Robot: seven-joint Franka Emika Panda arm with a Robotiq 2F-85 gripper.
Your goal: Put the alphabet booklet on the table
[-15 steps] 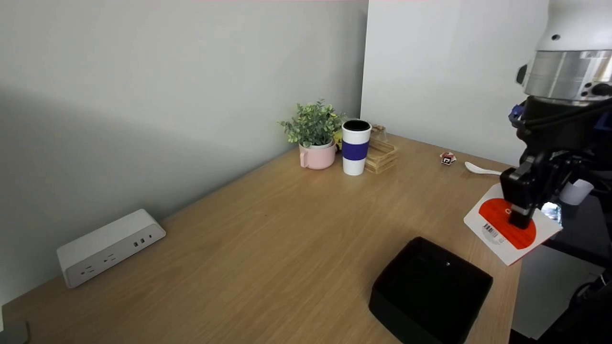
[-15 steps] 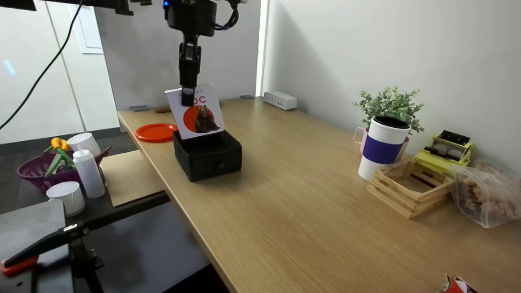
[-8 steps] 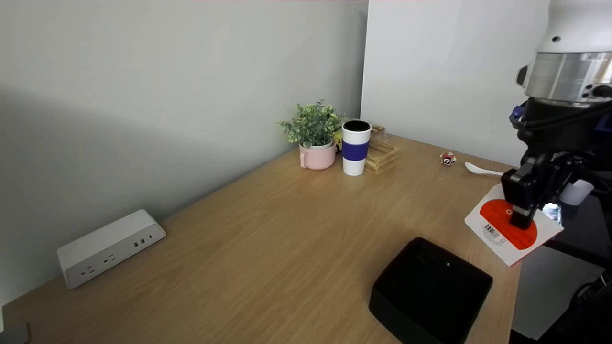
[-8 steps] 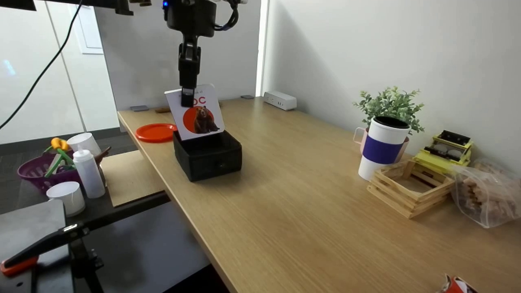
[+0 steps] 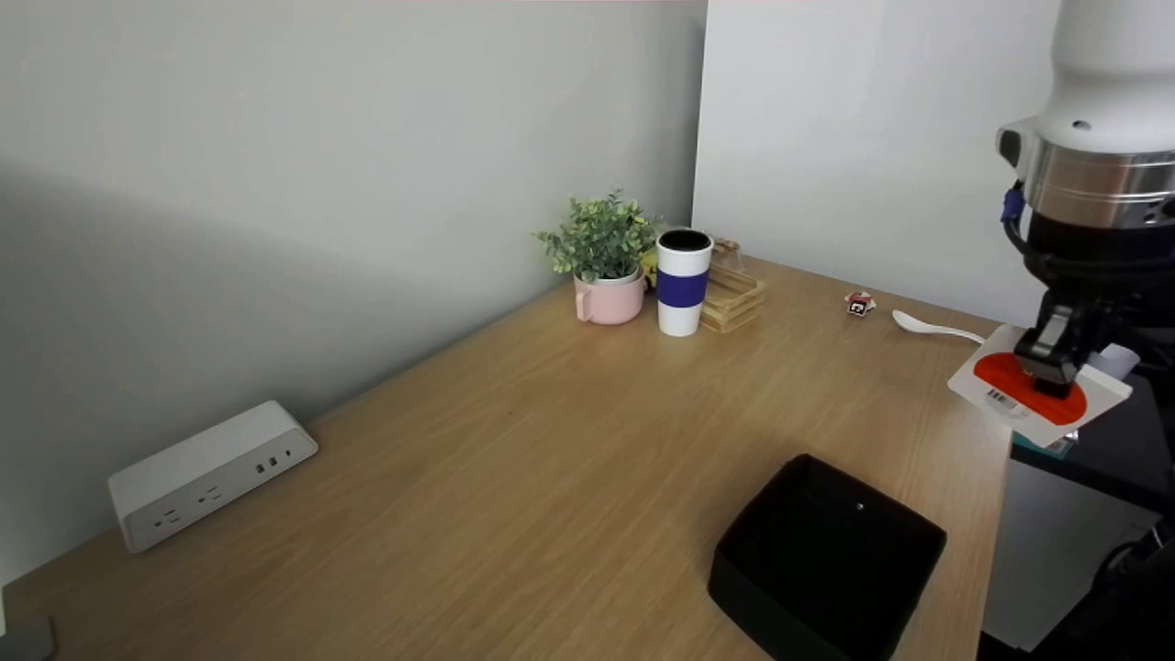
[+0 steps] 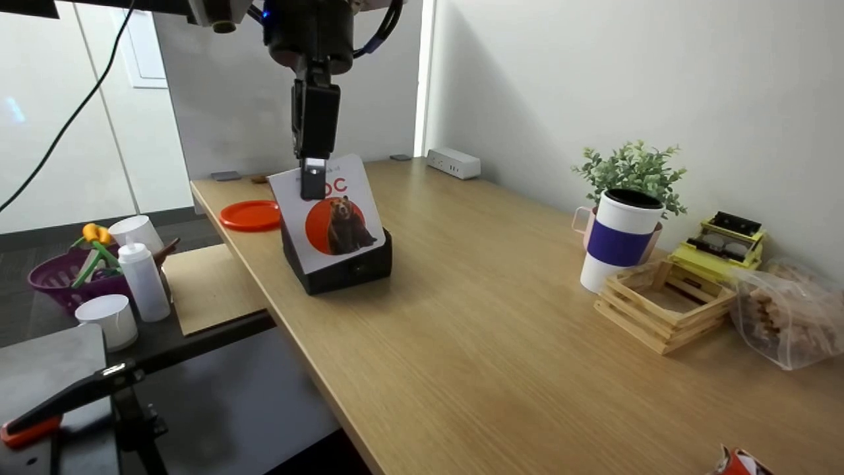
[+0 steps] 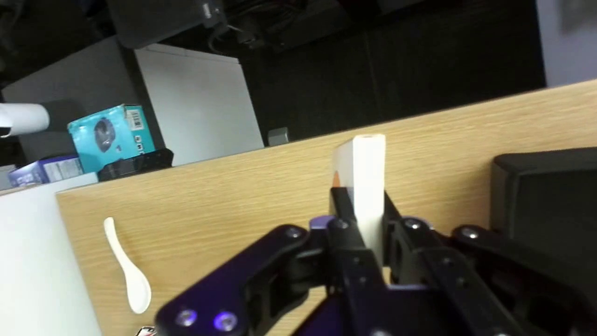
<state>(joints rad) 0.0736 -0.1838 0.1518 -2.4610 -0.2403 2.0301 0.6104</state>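
Observation:
The alphabet booklet (image 5: 1017,393) is white with a red-orange round mark. It also shows in an exterior view with a bear on its cover (image 6: 346,227). My gripper (image 5: 1053,384) is shut on the booklet near its top edge, one finger on each face. In the wrist view the booklet's white edge (image 7: 369,170) stands between the fingertips of the gripper (image 7: 364,191). The booklet hangs tilted in the air above the light-brown wooden table (image 6: 501,297), near its long edge. The black box (image 5: 826,560) stands on the table beside it.
A white spoon (image 7: 126,270) and a small red-white item (image 5: 859,304) lie on the table. A tumbler (image 6: 620,237), plant (image 6: 630,175), wooden crate (image 6: 666,307) and bag (image 6: 791,316) stand along the wall. A red plate (image 6: 250,216) lies beyond the black box.
My gripper and the booklet stayed nearly still, then moved sideways along the table, away from the black box and towards the spoon's end. The booklet stays gripped.

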